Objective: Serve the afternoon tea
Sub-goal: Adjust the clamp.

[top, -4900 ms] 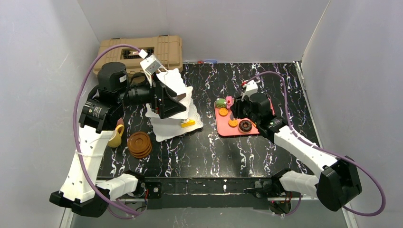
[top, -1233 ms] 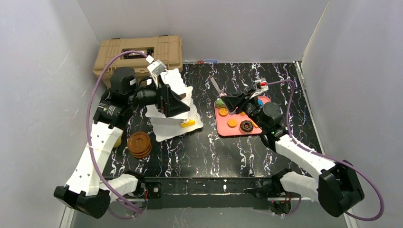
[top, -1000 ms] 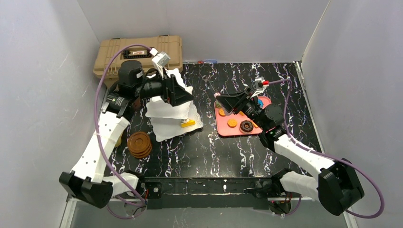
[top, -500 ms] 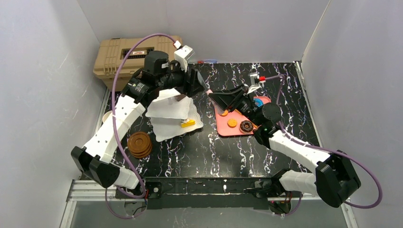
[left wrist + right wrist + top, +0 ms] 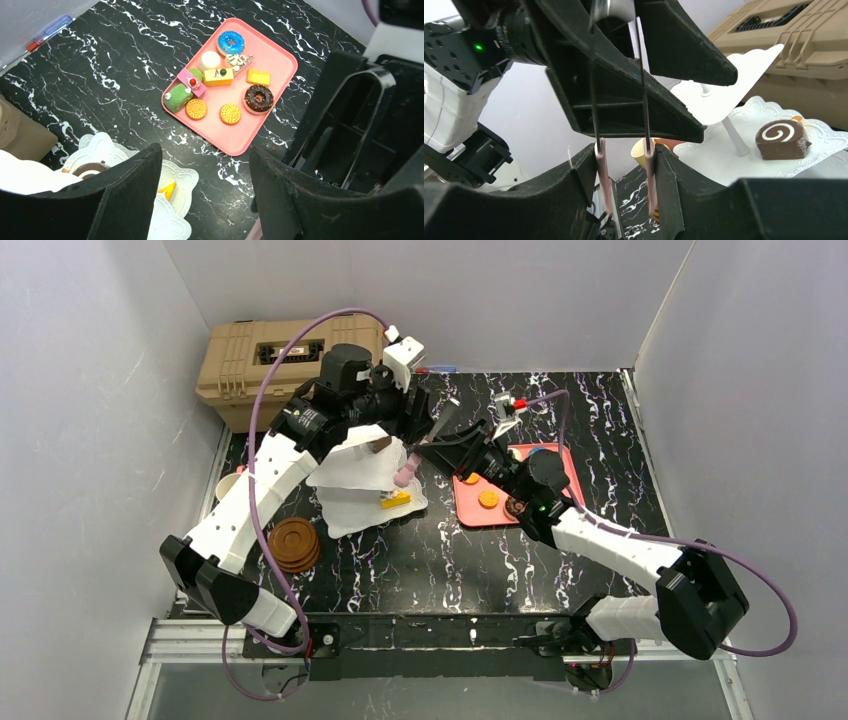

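- Tongs (image 5: 405, 473) with pink tips hang just beside the stand (image 5: 352, 468), on its tray side, tips pointing down toward the tabletop (image 5: 450, 560).
- Right claw (image 5: 624, 152) pinches the tongs, with one finger against the outside of each thin metal arm and the two arms apart.
- Left claw (image 5: 204, 150) is spread wide, just past the stand's top plate and close to the upper end of the tongs. Whether it touches them I cannot tell.
- Stand is upright on the tabletop, its white square plates stacked in tiers. A chocolate roll (image 5: 781, 137) lies on a scalloped plate below the top one. A yellow wedge (image 5: 396, 501) sits on the lowest plate, at the corner nearest the tray.
- Pink tray (image 5: 470, 508) lies flat beside the stand, beyond the tongs. It carries the other pastries — a blue doughnut (image 5: 230, 42), a chocolate doughnut (image 5: 258, 98), a round biscuit (image 5: 196, 108) with a second near it, a green roll (image 5: 178, 98) and a few small cakes.
- Brown saucers (image 5: 293, 545) stand in one stack on the stand's other side, toward the arm bases.
- Yellow cup (image 5: 639, 154) shows in the right wrist view, low beside the stand and partly hidden by the tongs.
- Tan hard case (image 5: 265, 355) sits behind the stand, at the tabletop's far corner.
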